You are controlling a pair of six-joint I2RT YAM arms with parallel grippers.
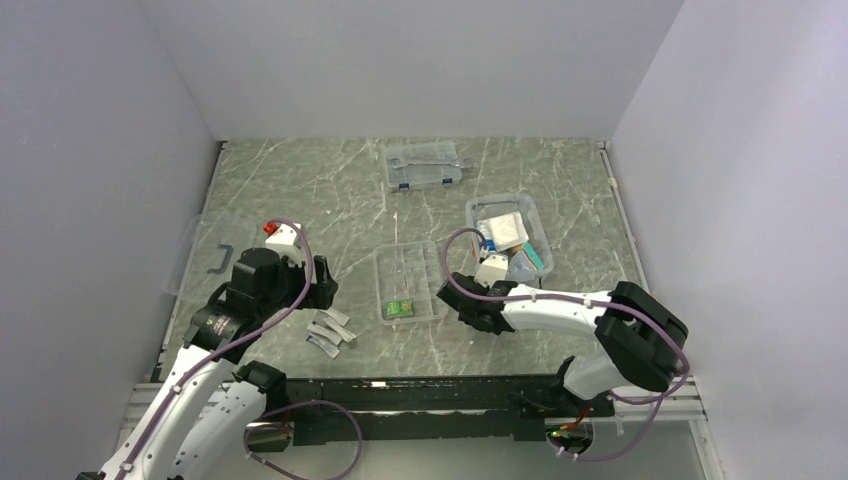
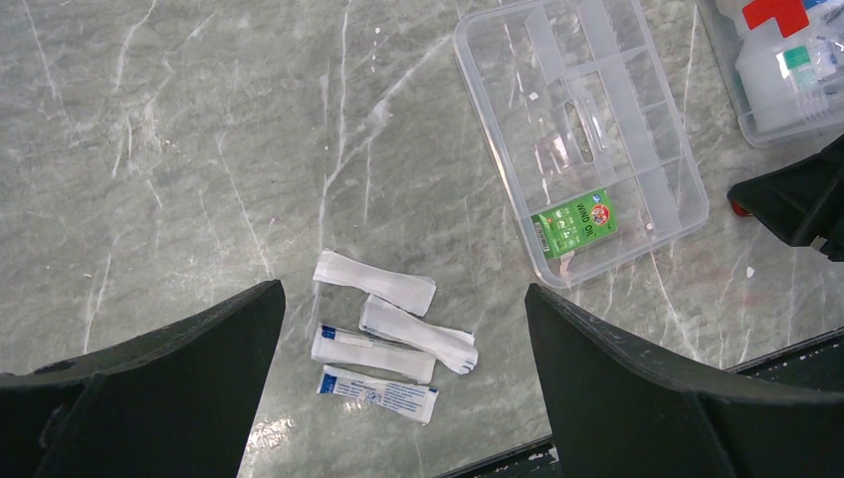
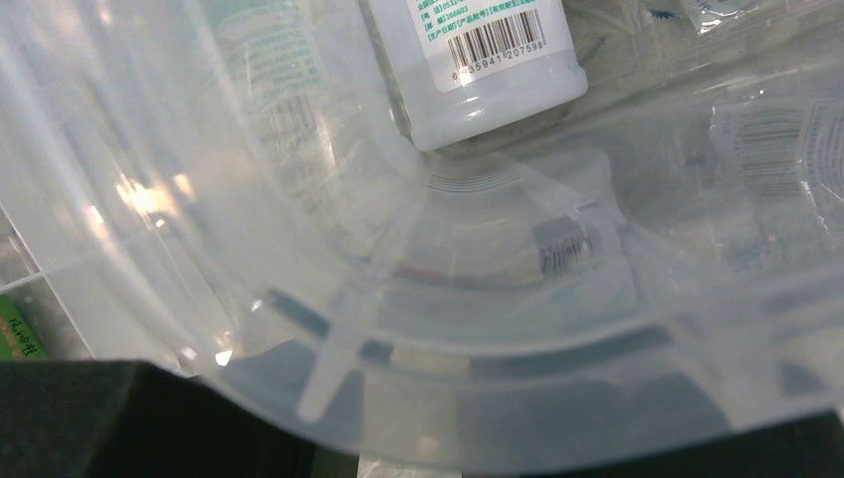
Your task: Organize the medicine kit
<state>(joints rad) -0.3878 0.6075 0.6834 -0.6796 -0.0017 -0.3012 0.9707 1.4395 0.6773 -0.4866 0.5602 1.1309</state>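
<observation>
Medicine kit box (image 3: 378, 299) at right gripper (image 3: 448, 448) — grip unclear; left gripper (image 2: 400, 299) wide open above packets (image 2: 373, 351).

left pincer (image 2: 400, 291) spread wide | four packets (image 2: 383, 339) beneath | green packet (image 2: 575, 225) in divided tray (image 2: 637, 129)

The worktop (image 2: 199, 149) is polished, veined stone; the tray (image 2: 637, 129) is clear glossy plastic; the packets (image 2: 418, 337) look like matt paper.
</observation>
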